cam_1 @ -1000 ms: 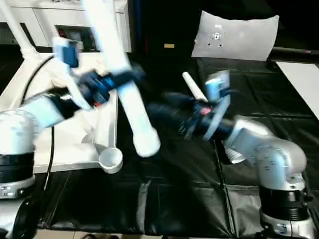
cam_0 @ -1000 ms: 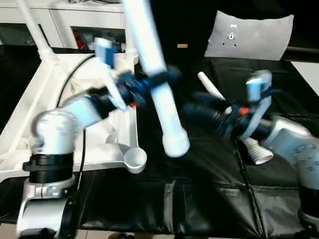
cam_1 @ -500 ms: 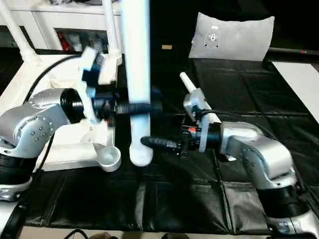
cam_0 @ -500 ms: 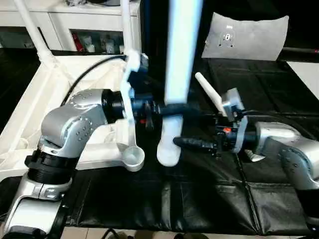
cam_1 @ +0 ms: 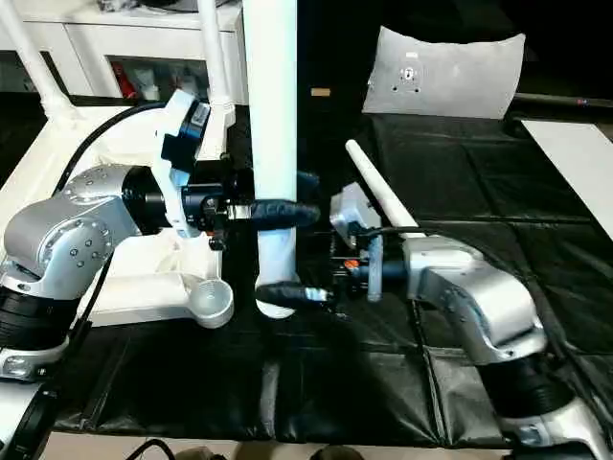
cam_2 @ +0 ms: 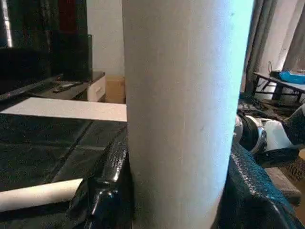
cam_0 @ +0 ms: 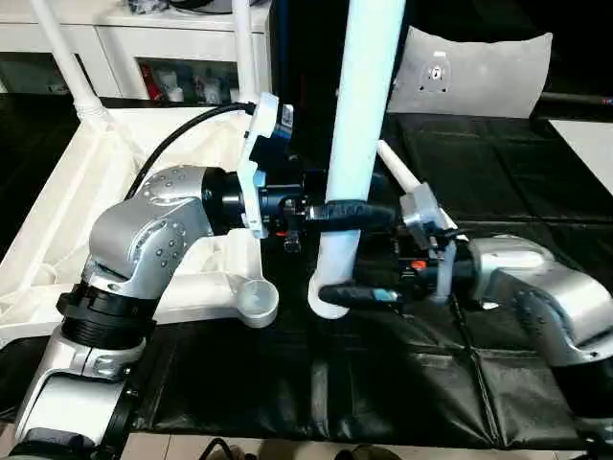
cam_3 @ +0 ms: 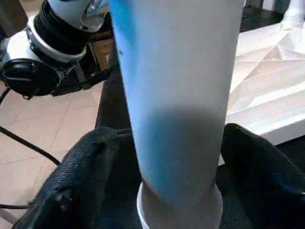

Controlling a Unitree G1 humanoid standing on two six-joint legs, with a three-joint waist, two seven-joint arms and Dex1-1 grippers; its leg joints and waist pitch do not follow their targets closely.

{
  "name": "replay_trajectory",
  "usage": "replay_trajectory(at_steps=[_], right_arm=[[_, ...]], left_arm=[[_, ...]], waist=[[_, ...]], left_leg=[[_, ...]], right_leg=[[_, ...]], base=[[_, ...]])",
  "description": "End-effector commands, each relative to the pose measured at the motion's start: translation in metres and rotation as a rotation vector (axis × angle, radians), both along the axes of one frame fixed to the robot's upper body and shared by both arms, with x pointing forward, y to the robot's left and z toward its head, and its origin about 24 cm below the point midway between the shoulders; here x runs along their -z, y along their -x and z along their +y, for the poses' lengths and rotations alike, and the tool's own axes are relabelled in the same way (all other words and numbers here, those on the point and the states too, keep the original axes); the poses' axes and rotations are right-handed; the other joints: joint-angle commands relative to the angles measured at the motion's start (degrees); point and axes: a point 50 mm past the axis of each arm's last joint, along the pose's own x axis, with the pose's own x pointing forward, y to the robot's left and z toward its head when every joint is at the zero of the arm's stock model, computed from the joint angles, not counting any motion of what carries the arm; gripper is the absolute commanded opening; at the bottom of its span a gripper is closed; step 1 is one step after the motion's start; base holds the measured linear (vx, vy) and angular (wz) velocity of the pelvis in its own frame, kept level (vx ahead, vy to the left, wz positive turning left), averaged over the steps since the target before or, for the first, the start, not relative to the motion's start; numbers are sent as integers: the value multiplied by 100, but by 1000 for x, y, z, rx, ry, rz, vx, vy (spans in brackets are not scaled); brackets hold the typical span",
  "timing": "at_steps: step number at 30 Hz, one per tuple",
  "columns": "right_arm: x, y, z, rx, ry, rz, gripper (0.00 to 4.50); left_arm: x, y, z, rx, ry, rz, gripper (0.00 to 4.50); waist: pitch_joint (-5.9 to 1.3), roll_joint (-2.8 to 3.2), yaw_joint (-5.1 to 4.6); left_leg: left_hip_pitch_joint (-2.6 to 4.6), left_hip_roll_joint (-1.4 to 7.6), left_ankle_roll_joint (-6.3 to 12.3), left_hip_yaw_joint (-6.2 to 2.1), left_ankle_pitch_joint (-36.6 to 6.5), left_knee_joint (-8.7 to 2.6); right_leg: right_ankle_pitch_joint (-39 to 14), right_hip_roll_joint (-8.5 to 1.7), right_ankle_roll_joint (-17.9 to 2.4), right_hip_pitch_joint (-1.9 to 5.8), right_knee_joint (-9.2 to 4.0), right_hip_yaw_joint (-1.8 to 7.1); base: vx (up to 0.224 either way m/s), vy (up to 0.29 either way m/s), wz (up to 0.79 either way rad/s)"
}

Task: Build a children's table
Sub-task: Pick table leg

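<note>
upright leg (cam_0: 359, 144), left end effector (cam_0: 350, 212) gripping

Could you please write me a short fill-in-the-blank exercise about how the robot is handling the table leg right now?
1. The left gripper is shut on the ____ leg.
2. The right gripper brackets that leg near its ____ end.
3. A second loose leg lies on the ____ mat.
4. The nearest corner socket of the tabletop is ____.

Missing words: upright; lower; black; empty

upright leg (cam_0: 359, 125) — top cut off by frame edge. right gripper (cam_0: 356, 295) far finger hidden behind leg — contact unclear.
</note>
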Motion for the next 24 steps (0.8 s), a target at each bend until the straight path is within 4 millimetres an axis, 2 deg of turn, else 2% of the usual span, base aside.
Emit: replay_trajectory(at_steps=[1, 3, 4, 5, 9, 10, 11, 14, 24], right_arm=[[-3, -2, 3, -7, 3, -24, 343], [-3, -3, 4, -7, -1, -24, 322], [-3, -3, 5, -7, -5, -23, 322], [-3, -3, 6, -8, -7, -22, 305], [-2, -4, 8, -9, -11, -22, 268], [-1, -4, 8, -10, -12, -21, 260], [-1, -4, 8, -9, -13, -20, 260], [0, -3, 9, -9, -15, -17, 220], [2, -3, 10, -13, -12, -15, 195]], left_arm=[[-5, 1, -2, 16, -9, -41, 184], [-6, 1, -4, 22, -6, -43, 184], [-7, 1, -4, 27, -2, -42, 184], [-7, 2, -4, 30, 0, -41, 184], [-7, 2, -6, 35, 2, -39, 184], [-7, 2, -6, 36, 1, -39, 184], [-7, 2, -6, 38, 0, -40, 184], [-7, 1, -6, 40, -2, -41, 184], [-7, 1, -6, 40, -8, -43, 184]], waist=[[-400, -11, 2], [-396, -6, 0], [-391, 23, 7], [-394, 9, -2], [-383, 16, -1], [-379, 34, 3], [-379, 34, 3], [-384, 26, 2], [-368, 15, 2]], left_leg=[[11, 339, 269, -81, 121, -369], [7, 339, 273, -82, 127, -371], [11, 342, 270, -88, 139, -370], [13, 341, 271, -85, 122, -372], [12, 340, 248, -86, 73, -378], [17, 344, 228, -89, 40, -381], [17, 344, 228, -89, 40, -381], [18, 341, 217, -88, 41, -380], [12, 337, 221, -89, 13, -387]], right_leg=[[-141, -551, -1408, 402, -372, 282], [-125, -554, -1414, 403, -370, 281], [-103, -556, -1414, 399, -364, 282], [-87, -549, -1417, 400, -367, 280], [-115, -552, -1424, 402, -376, 281], [-143, -555, -1426, 400, -381, 281], [-143, -555, -1426, 400, -381, 281], [-120, -555, -1432, 406, -376, 284], [-149, -555, -1431, 406, -381, 287]], base=[[0, 0, 0], [0, 0, 0], [0, 0, 0], [0, 0, 0], [0, 0, 0], [0, 0, 0], [0, 0, 0], [0, 0, 0], [0, 0, 0]])
